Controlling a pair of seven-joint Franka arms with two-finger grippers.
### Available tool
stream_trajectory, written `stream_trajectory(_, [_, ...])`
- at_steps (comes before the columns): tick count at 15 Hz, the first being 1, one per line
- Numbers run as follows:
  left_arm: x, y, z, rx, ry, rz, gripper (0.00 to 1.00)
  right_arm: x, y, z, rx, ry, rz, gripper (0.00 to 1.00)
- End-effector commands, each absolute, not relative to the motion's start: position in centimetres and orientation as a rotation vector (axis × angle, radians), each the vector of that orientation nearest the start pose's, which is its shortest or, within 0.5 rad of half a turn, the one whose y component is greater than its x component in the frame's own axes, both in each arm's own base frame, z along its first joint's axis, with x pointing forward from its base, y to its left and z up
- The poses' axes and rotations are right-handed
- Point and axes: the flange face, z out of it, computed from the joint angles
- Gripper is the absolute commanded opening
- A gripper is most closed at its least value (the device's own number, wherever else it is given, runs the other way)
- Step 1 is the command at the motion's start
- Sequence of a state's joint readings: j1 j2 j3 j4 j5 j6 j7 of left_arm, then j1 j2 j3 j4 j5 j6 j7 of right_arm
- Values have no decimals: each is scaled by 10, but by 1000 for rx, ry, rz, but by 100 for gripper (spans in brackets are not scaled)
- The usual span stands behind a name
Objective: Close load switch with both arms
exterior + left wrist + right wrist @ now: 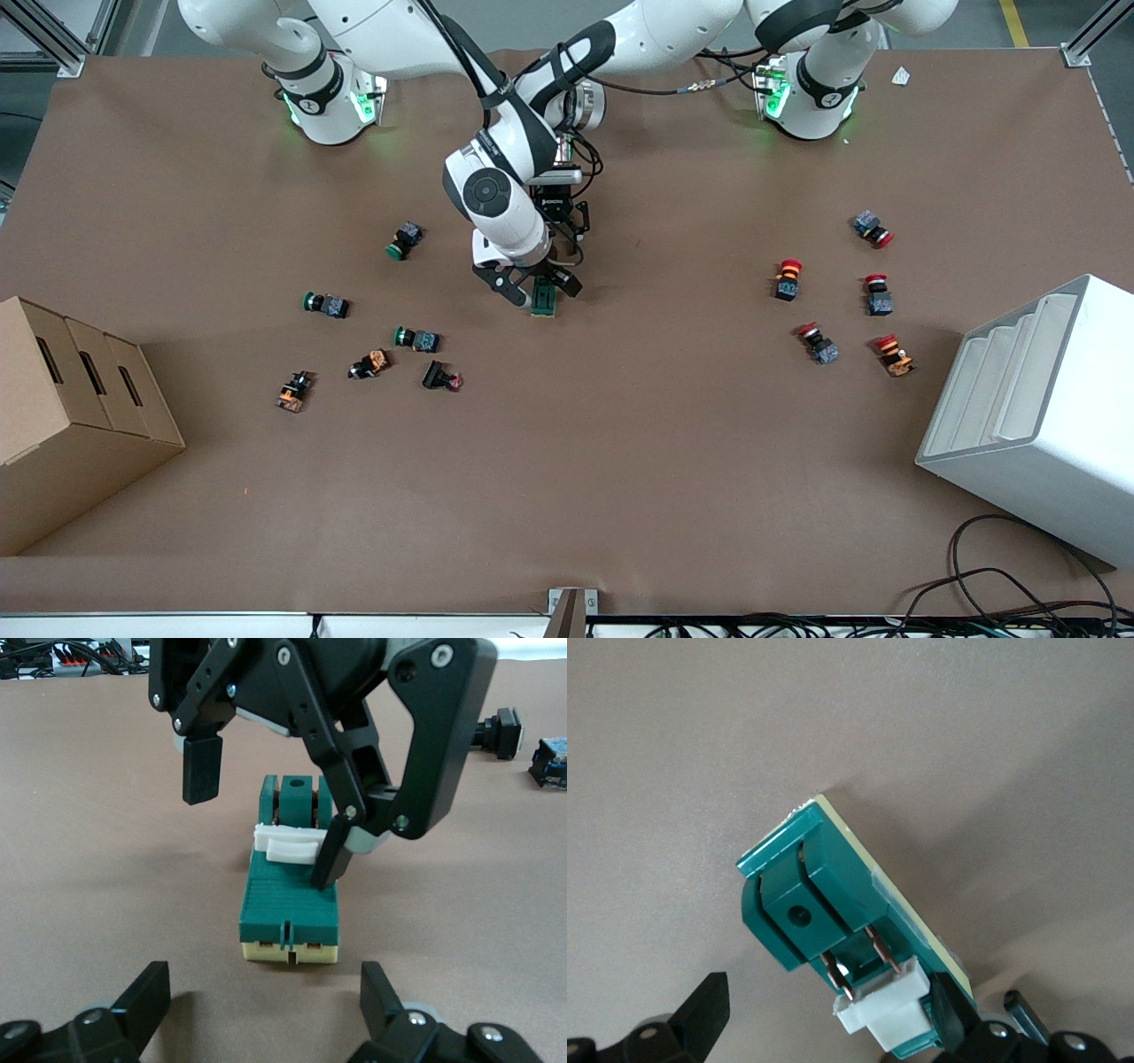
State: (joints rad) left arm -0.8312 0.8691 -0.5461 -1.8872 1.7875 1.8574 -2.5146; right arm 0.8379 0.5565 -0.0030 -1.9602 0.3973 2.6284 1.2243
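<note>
The right end effector (266,824), fingers apart, is touching one finger to the switch (543,298)'s lever (285,842); the left end effector (266,1005) is hovering beside it, also apart, ready to brace it on the tabletop (620,443).

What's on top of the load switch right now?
On the load switch sits its white lever, with one finger of the open right gripper touching it. The open left gripper waits beside the switch's end. The switch's underside is hidden.
</note>
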Motion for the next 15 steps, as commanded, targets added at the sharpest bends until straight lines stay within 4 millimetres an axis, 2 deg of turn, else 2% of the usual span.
stream_trajectory(1, [172, -557, 58, -2766, 66, -1460, 95, 431, 455, 197, -2687, 1099, 187, 100])
stream_trajectory(4, [175, -558, 60, -2764, 57, -1463, 95, 446, 449, 204, -2669, 1112, 182, 100])
stream_trajectory(10, [176, -556, 59, -2763, 51, -1457, 95, 490, 448, 246, -2648, 1140, 267, 100])
stream_trajectory(15, [177, -556, 59, -2762, 49, -1457, 95, 490, 450, 246, -2649, 1136, 260, 100])
